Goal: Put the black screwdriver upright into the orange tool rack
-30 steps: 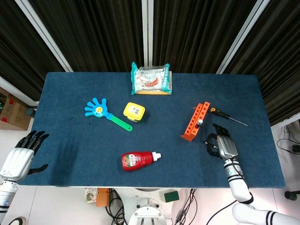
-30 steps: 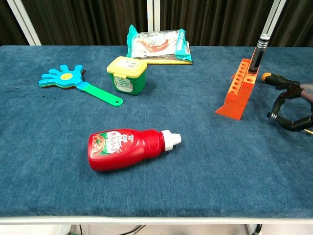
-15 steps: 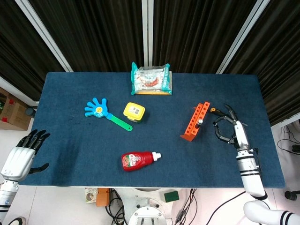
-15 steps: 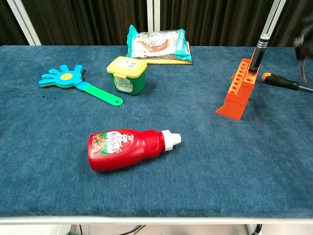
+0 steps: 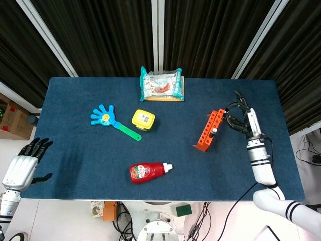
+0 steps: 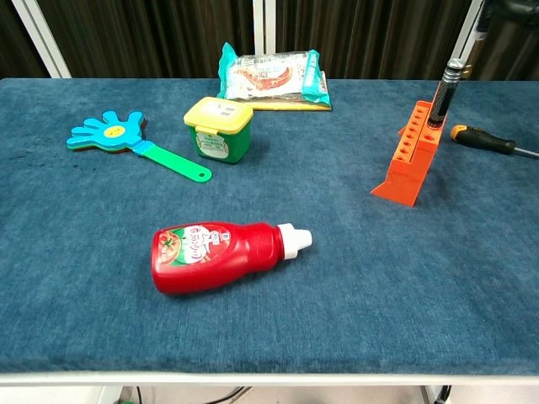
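Note:
The orange tool rack (image 5: 206,131) (image 6: 410,160) stands right of the table's centre. A black-handled tool with a silver cap (image 6: 444,91) (image 5: 213,130) stands upright in one of the rack's far holes. A second screwdriver (image 6: 482,140), black with an orange end, lies flat on the cloth just right of the rack. My right hand (image 5: 242,118) hovers over that spot and hides it in the head view. Its fingers are curved and apart and hold nothing. Only a sliver of this hand (image 6: 510,7) shows in the chest view. My left hand (image 5: 23,163) hangs open beyond the table's front-left corner.
A red ketchup bottle (image 6: 219,256) lies near the front middle. A yellow-lidded green tub (image 6: 218,129) and a blue hand-shaped clapper (image 6: 126,139) sit to the left. A snack packet (image 6: 271,77) lies at the back edge. The table's right edge (image 5: 291,140) is near my right arm.
My right hand has risen from the cloth at the front right and moved away from me, to above the lying screwdriver. It has almost left the chest view. Nothing else moved.

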Robot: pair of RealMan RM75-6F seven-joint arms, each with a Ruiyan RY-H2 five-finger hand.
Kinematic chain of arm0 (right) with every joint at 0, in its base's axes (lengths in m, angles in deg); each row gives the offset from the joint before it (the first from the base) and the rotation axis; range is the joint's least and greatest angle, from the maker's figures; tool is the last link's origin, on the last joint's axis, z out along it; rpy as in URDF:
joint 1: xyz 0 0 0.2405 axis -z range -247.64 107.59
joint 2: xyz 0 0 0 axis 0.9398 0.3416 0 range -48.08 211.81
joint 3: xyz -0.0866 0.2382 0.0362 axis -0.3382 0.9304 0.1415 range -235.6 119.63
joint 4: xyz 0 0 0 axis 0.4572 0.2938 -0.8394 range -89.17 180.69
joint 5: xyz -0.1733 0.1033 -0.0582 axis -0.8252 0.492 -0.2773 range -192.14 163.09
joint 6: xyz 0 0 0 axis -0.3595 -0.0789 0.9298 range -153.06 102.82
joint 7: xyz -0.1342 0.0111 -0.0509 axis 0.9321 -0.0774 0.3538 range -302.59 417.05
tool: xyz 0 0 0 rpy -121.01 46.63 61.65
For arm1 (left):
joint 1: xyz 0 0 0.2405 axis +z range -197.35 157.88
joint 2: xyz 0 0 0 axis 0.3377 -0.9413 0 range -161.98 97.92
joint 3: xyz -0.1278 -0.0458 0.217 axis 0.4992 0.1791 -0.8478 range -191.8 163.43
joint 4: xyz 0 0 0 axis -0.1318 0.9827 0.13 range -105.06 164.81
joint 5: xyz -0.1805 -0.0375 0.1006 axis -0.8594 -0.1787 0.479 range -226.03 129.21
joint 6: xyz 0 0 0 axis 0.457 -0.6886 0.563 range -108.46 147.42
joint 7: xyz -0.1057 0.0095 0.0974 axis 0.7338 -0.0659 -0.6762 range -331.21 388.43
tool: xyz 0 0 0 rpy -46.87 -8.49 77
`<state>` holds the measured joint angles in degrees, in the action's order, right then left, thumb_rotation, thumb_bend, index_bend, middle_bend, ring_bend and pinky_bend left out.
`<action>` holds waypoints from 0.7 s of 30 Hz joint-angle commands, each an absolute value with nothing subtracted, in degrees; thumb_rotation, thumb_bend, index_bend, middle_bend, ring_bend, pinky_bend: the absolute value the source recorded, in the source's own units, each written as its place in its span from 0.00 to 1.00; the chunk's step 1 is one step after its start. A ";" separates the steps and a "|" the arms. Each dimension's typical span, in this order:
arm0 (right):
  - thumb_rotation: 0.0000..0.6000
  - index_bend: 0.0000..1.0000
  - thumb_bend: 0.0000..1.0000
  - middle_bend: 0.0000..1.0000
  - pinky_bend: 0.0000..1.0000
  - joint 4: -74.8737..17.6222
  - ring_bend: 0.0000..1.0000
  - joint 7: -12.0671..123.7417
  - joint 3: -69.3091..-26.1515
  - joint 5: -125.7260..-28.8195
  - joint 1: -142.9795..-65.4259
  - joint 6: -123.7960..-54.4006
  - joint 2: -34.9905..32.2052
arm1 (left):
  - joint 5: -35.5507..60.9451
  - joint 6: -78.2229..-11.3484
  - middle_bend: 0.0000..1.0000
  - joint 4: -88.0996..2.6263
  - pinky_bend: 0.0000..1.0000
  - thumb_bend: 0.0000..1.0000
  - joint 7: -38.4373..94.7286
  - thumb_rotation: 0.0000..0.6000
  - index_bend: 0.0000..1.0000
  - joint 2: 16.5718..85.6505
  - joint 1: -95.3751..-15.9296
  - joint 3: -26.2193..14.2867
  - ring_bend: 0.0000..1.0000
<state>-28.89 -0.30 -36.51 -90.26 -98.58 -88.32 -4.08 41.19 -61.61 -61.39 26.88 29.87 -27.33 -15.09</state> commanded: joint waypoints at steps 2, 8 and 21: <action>1.00 0.70 0.40 0.06 0.00 -25.73 0.00 -3.28 -36.27 -89.29 -100.41 -85.95 -6.20 | 40.72 -61.08 0.09 -61.31 0.20 0.00 26.97 1.00 0.14 29.84 -27.59 -14.91 0.03; 1.00 0.71 0.40 0.06 0.00 -23.02 0.00 -2.76 -36.51 -89.21 -101.19 -86.19 -7.84 | 40.41 -61.18 0.09 -61.35 0.20 0.00 27.23 1.00 0.14 29.69 -27.55 -14.80 0.03; 1.00 0.71 0.39 0.06 0.00 -20.38 0.00 -2.21 -37.70 -89.72 -101.54 -86.44 -8.94 | 40.56 -61.48 0.09 -61.34 0.20 0.00 27.74 1.00 0.14 29.45 -27.44 -14.91 0.03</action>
<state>-20.54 -2.04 -37.71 -89.77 -101.44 -86.55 -8.82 40.56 -61.49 -61.33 27.75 29.45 -27.44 -14.91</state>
